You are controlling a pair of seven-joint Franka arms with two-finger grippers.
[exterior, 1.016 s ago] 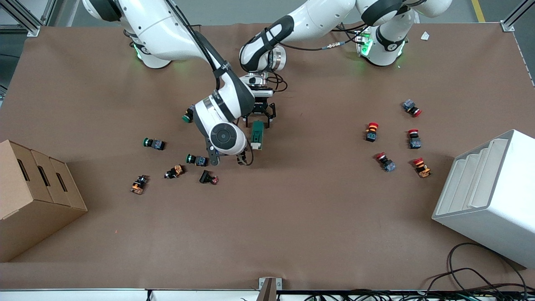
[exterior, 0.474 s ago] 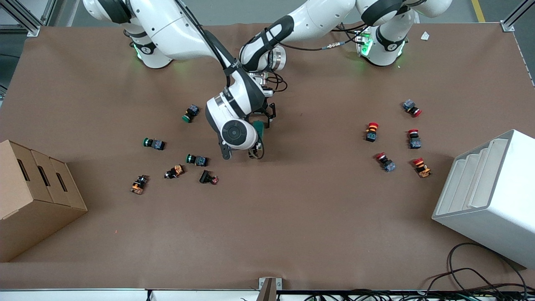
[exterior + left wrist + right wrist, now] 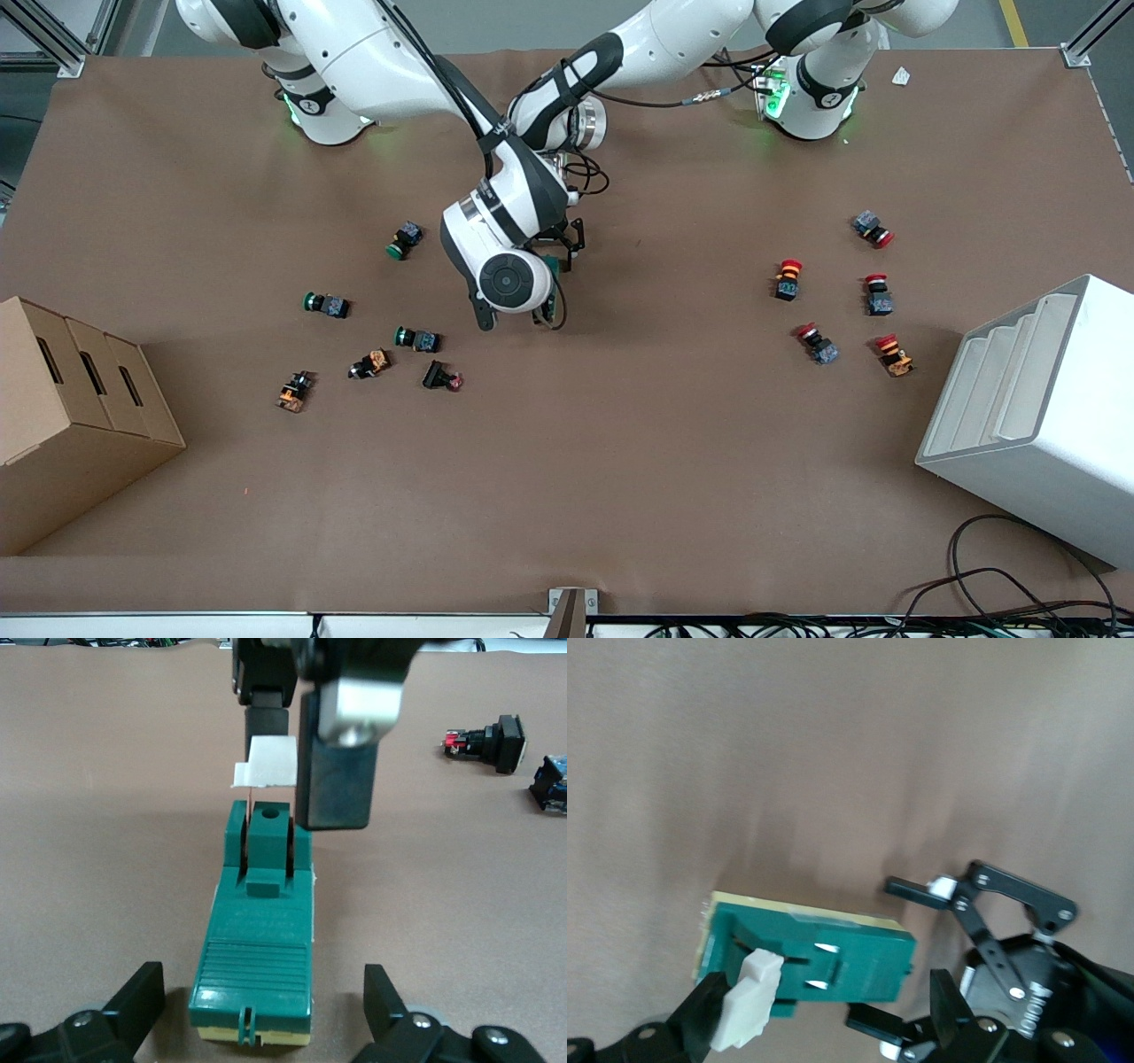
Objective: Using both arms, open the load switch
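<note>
Brown tabletop (image 3: 620, 443) carries the load switch (image 3: 257, 939) near its middle, lying flat between scattered push buttons (image 3: 416, 338). Left claw (image 3: 257, 1019) sits low at one end of it — fingers spread wide, touching nothing. Right claw (image 3: 819, 1028) is at the cream lever (image 3: 749, 997), fingers apart on either side.

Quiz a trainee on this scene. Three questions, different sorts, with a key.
1. True or false: the left gripper is shut on the dark-green rectangular load switch.
2. Whose fingers are at the switch's white lever? A: left gripper. B: right gripper. C: neither.
3. How many red-capped push buttons lie toward the left arm's end of the table?

Key: 1 false, its fingers stand open on either side of the switch. 2 B. 3 five.
</note>
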